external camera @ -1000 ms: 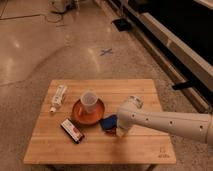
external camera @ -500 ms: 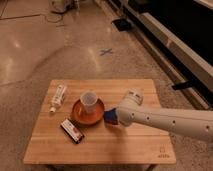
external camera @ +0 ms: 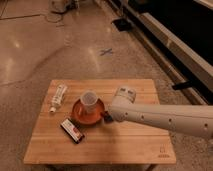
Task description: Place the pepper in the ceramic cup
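The ceramic cup (external camera: 88, 99) is pale grey-white and stands upright on a round orange-brown dish (external camera: 80, 116) at the middle left of the wooden table (external camera: 135, 142). My gripper (external camera: 108, 115) reaches in from the right on a white arm and is raised above the table by the dish's right rim, just right of the cup. A small dark red bit, likely the pepper (external camera: 105, 118), shows at the gripper's tip. The arm hides the rest of it.
A clear white bottle (external camera: 58, 96) lies at the table's left back. A flat black-and-red box (external camera: 72, 130) lies in front of the dish. A dark bench (external camera: 175, 40) runs along the right.
The arm has moved left toward the dish. The blue block that showed beside the gripper is now hidden behind the arm.
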Tool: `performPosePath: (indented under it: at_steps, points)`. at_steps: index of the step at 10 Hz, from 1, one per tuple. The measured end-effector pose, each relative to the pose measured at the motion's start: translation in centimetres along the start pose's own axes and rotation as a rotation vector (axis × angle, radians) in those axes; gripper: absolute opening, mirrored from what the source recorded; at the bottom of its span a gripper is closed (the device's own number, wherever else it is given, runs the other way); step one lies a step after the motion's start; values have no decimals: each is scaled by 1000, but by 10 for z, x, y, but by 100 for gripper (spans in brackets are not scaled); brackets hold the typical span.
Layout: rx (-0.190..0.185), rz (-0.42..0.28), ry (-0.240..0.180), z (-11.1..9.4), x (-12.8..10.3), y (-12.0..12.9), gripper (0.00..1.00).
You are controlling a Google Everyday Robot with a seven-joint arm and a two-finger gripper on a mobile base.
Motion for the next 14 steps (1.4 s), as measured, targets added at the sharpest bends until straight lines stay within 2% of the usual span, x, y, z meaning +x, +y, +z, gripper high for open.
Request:
performPosePath:
  at_steps: [4, 7, 11, 14]
  points:
    - [-61, -35, 51, -29, 30, 10, 0]
    - [-97, -50, 72, -46, 51, 22, 0]
    - [-140, -87, 71, -58, 77, 35, 0]
    - [-153, -96, 52, -53, 91, 48, 0]
